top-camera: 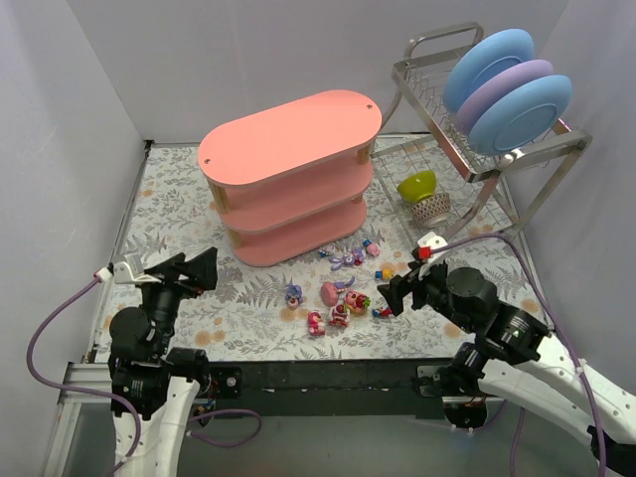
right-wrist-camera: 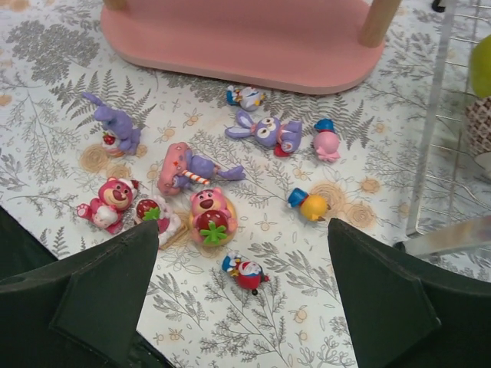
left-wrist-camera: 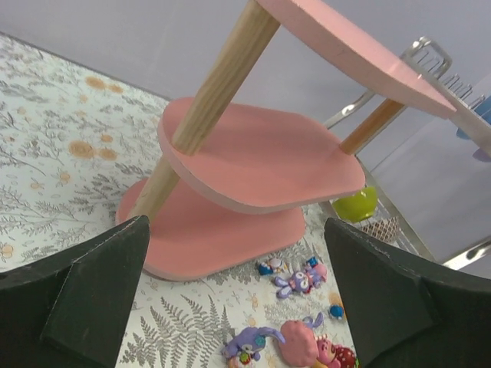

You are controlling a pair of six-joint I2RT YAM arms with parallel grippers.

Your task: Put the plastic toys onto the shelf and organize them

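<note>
The salmon-pink three-tier shelf (top-camera: pixel 290 174) stands at the middle back, all its boards bare; it also shows in the left wrist view (left-wrist-camera: pixel 261 157). Several plastic toys lie on the mat in front of it (top-camera: pixel 338 293). In the right wrist view I see a blue-hatted red toy (right-wrist-camera: pixel 247 273), a pink bear with a strawberry (right-wrist-camera: pixel 211 216), a blue-hatted yellow one (right-wrist-camera: pixel 309 204), a purple rabbit (right-wrist-camera: pixel 268 132) and another purple one (right-wrist-camera: pixel 115 126). My right gripper (right-wrist-camera: pixel 244 307) is open well above the mat. My left gripper (left-wrist-camera: pixel 238 307) is open and empty, left of the toys, facing the shelf.
A metal wire dish rack (top-camera: pixel 477 149) with blue and purple plates (top-camera: pixel 507 84) stands at the back right, with a green bowl (top-camera: pixel 417 185) and a patterned bowl (top-camera: pixel 431 208) under it. White walls close in the left, back and right sides.
</note>
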